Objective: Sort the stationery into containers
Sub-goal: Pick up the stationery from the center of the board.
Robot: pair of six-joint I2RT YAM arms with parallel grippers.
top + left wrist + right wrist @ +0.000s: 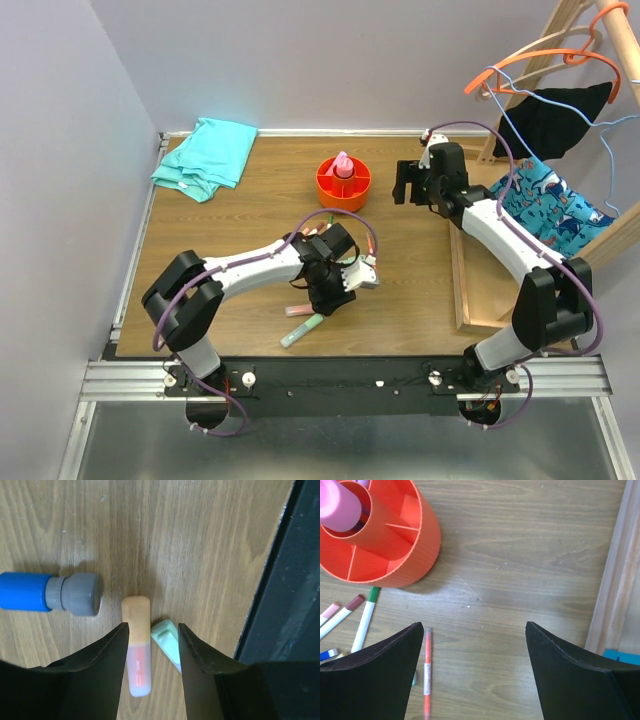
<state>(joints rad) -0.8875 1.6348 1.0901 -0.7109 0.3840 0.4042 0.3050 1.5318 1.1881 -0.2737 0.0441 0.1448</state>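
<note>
While partly spread and empty, left gripper (pixel 152 625) astride the orange highlighter (pixel 136 615), green highlighter (pixel 165 635) just beside.

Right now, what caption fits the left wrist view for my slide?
Open left claw poised over the orange highlighter and green highlighter, with the blue-grey cylinder apart.

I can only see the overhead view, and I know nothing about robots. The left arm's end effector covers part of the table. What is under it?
Observer: An orange highlighter lies flat, straddled by the open left end effector.
Visitor: Anything else hidden there?
Observer: A blue cylinder with a grey cap lies apart from that highlighter.
Visitor: Is the right end effector holding something?
Observer: No, the right end effector is open and empty, with a thin orange-red pen lying below it.
</note>
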